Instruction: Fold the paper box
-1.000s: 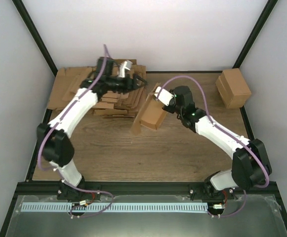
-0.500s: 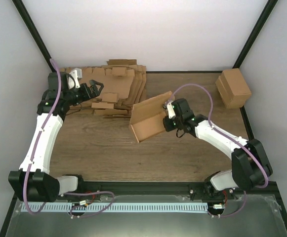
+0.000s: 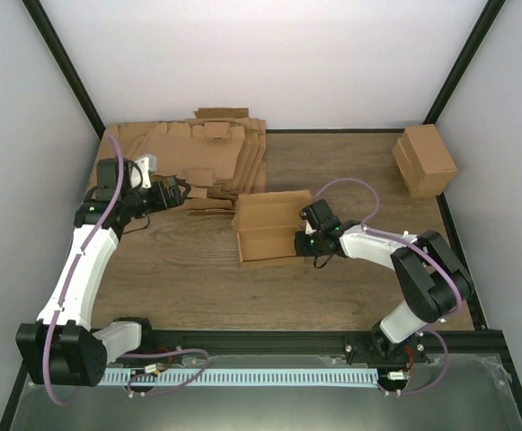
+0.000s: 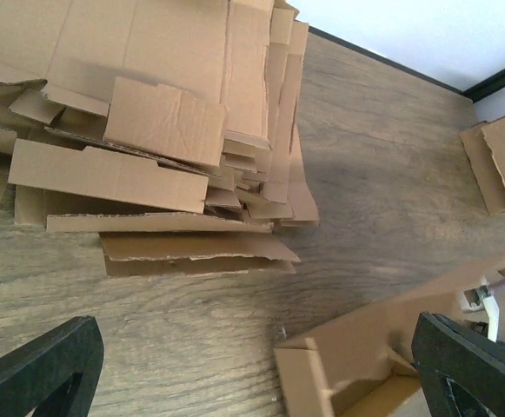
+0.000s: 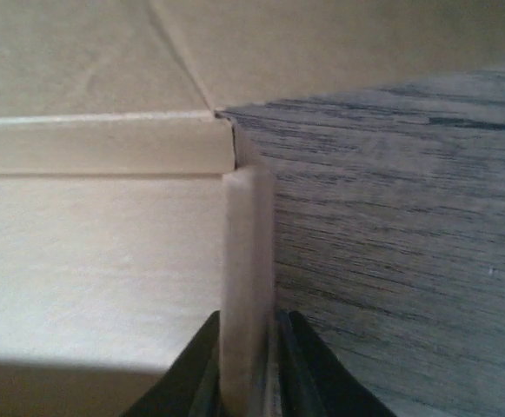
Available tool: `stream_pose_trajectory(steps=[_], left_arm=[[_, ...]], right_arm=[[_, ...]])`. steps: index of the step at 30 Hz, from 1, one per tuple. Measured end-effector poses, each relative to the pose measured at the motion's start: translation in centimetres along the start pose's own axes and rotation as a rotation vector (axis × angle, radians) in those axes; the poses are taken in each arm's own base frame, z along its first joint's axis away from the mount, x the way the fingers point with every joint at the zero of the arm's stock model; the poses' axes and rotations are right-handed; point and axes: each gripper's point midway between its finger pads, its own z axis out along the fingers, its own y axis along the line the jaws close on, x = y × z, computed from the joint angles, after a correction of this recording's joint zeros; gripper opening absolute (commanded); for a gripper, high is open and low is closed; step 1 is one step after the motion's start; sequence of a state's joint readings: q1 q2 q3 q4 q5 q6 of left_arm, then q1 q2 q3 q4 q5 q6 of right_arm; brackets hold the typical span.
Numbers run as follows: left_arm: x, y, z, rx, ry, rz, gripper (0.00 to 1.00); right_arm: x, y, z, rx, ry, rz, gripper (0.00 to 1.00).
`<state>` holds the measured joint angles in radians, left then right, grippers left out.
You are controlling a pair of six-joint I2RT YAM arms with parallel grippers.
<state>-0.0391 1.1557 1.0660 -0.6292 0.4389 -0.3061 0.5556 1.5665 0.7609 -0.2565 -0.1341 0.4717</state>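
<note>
The paper box (image 3: 265,215) lies on the wooden table as an open brown tray, mid-table. Its near corner shows in the left wrist view as the paper box (image 4: 365,347). My right gripper (image 3: 304,241) is at the box's right wall. In the right wrist view that wall (image 5: 248,261) stands edge-on between the two black fingers of the right gripper (image 5: 248,382), which pinch it narrowly. My left gripper (image 3: 178,192) hovers left of the box, near the front of the cardboard pile. It is wide open in the left wrist view, the left gripper (image 4: 252,382) holding nothing.
A thick pile of flat cardboard sheets (image 3: 198,157) fills the back left; its ragged front edges show as the pile (image 4: 148,130). A blocky brown carton (image 3: 425,160) stands at the back right, seen also as the carton (image 4: 500,165). Black frame rails border the table.
The right arm swung the box down and forward until it lies flat on the table. The left arm pulled back left off the pile, its jaws opening wide.
</note>
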Motion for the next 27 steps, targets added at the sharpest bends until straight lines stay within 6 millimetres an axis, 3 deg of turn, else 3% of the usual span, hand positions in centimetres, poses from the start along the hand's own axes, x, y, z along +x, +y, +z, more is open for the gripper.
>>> stream_pose_trajectory(steps=[4, 14, 17, 20, 22, 25, 27], left_arm=[[0.8, 0.0, 0.0, 0.018, -0.002, 0.013, 1.0], [3.9, 0.6, 1.7, 0.073, 0.045, 0.006, 1.0], [4.9, 0.3, 2.2, 0.088, 0.066, 0.001, 1.0], [5.9, -0.1, 2.8, 0.099, 0.09, 0.0, 1.0], [6.5, -0.3, 3.1, 0.104, 0.1, -0.004, 1.0], [7.5, -0.4, 3.6, 0.103, 0.107, -0.014, 1.0], [8.4, -0.5, 3.8, 0.104, 0.113, -0.022, 1.0]], right_arm=[[0.1, 0.0, 0.1, 0.003, -0.004, 0.001, 0.3], [-0.3, -0.4, -0.5, 0.046, -0.031, -0.041, 0.31], [-0.5, 0.0, -0.6, 0.073, -0.037, -0.08, 0.24], [-1.5, 0.4, -0.6, 0.101, -0.054, -0.095, 0.05], [-2.0, 0.2, -0.5, 0.127, -0.066, -0.097, 0.01], [-2.1, 0.0, -0.5, 0.152, -0.074, -0.093, 0.01], [-2.1, -0.1, -0.5, 0.161, -0.078, -0.097, 0.13]])
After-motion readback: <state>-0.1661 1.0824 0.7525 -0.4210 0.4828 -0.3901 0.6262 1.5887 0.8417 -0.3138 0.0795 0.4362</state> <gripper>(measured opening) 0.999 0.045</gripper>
